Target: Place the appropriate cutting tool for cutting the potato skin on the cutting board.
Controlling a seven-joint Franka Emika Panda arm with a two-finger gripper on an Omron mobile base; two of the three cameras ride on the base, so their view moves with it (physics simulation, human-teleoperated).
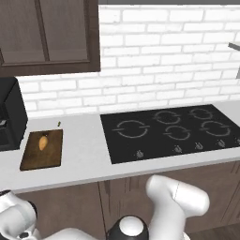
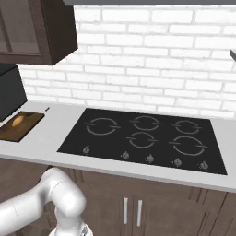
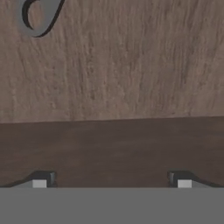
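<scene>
The dark brown cutting board (image 1: 49,157) (image 2: 25,124) lies flat at the left end of the counter. The small orange-tan potato (image 1: 43,142) (image 2: 18,121) rests on it. A tiny dark object (image 1: 58,123) (image 2: 47,109) lies on the counter just past the board's far corner, too small to identify as the peeler. My arm is folded low in front of the lower cabinets. In the hand view my gripper (image 3: 111,179) is open, its fingertips (image 3: 43,179) wide apart with nothing between them. It looks down into a brown wood-grain drawer close up.
A black cooktop (image 1: 173,129) (image 2: 143,138) fills the middle and right of the grey counter (image 1: 79,154). A black appliance (image 1: 9,115) stands left of the board. Dark wall cabinets (image 1: 47,35) hang above. A grey tool with a looped end lies in the drawer.
</scene>
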